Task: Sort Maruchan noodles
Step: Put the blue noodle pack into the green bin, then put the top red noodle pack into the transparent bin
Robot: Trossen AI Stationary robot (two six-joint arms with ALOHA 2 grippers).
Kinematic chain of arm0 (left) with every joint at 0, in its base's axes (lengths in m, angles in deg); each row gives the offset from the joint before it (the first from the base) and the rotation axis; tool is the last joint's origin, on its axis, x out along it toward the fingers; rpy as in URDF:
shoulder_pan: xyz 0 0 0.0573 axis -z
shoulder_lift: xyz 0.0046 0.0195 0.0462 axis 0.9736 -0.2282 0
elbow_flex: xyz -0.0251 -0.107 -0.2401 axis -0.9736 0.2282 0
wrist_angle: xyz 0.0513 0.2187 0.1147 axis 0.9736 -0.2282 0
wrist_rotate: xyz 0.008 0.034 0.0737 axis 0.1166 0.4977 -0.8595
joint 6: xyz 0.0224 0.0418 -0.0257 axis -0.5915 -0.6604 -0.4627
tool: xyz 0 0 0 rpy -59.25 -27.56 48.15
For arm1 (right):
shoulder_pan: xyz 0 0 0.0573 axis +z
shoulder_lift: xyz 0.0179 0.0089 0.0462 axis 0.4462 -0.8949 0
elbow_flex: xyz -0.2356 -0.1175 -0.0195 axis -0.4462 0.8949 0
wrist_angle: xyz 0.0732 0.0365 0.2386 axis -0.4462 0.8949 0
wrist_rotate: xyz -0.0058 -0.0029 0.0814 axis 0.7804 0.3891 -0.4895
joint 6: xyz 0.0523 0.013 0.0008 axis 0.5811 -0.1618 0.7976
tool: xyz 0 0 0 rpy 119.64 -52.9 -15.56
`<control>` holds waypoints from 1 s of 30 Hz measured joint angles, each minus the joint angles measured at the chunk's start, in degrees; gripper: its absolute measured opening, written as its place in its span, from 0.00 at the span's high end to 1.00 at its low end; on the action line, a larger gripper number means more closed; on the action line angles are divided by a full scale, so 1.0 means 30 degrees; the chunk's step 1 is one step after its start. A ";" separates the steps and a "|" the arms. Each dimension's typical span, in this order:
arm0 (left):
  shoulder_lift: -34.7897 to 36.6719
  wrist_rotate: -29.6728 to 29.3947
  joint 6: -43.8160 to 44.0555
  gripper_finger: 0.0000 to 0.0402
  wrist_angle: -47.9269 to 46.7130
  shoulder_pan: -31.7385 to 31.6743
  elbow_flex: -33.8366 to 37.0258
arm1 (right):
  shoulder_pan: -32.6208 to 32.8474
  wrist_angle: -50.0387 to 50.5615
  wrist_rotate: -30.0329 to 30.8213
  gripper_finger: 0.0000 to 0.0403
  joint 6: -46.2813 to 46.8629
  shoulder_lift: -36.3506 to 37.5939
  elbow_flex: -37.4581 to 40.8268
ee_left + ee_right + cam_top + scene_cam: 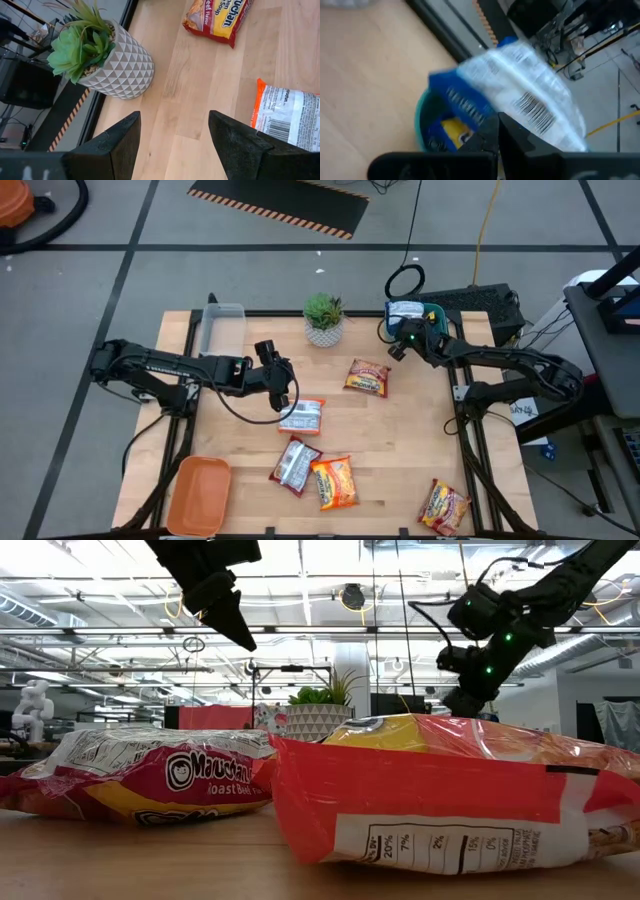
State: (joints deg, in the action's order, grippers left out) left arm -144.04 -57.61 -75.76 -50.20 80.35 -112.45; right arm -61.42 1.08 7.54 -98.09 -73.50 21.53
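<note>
Sorting partly done, by the look of it. Still loose on the tabletop (400, 470): five packets. Red-and-yellow one (367, 377) near the plant (324, 319), orange-and-white one (302, 417) mid-table, silver-and-red one (295, 465) touching an orange one (335, 482) toward the front, another red-and-yellow one (444, 506) at the front right corner. Blue-white packet (530, 105) at the teal tray (427, 127) in the back right corner, another blue-and-yellow wrapper already inside. Orange tray (198, 494) at front left and clear tray (222, 328) at back left apparently empty, so most of the job left.

Right gripper (497, 132) shut at the blue-white packet's edge over the teal tray; hold or release hard to tell. Left gripper (172, 137) partly open, holding nothing, raised beside the orange-and-white packet.

Pale wood planks, dark frame. Grey floor tiles, hazard-striped mat (280, 205), cables; ceiling lights in the low view.
</note>
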 joint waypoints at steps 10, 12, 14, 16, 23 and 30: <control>0.0000 0.0000 -0.0222 0.40 0.0595 0.0005 0.0000 | 0.2063 0.0144 -0.0031 1.00 0.0226 0.2987 0.0000; 0.0000 0.0018 -0.0407 0.40 0.1151 0.0005 0.0000 | 0.2587 0.0202 -0.0059 1.00 0.0794 0.3709 0.0000; 0.0000 0.0391 -0.0677 0.40 0.1746 0.0005 0.0000 | 0.3137 0.0510 -0.0665 1.00 0.1705 0.4401 -0.0065; 0.0000 0.0909 -0.0894 0.40 0.2235 0.0005 0.0000 | 0.3716 0.1366 -0.1806 1.00 0.2877 0.4938 -0.0660; 0.0000 0.1559 -0.1658 0.40 0.3398 0.0005 0.0000 | 0.5344 0.7019 -0.4445 1.00 0.7488 0.4998 -0.4390; 0.0000 0.1581 -0.2137 0.40 0.3541 -0.0133 0.0000 | 0.5952 0.9294 -0.6648 1.00 1.0702 0.4496 -0.4714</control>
State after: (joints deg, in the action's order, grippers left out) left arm -144.04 -52.87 -82.17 -39.58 79.95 -112.45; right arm -43.56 28.96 -12.40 -65.98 -60.01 7.39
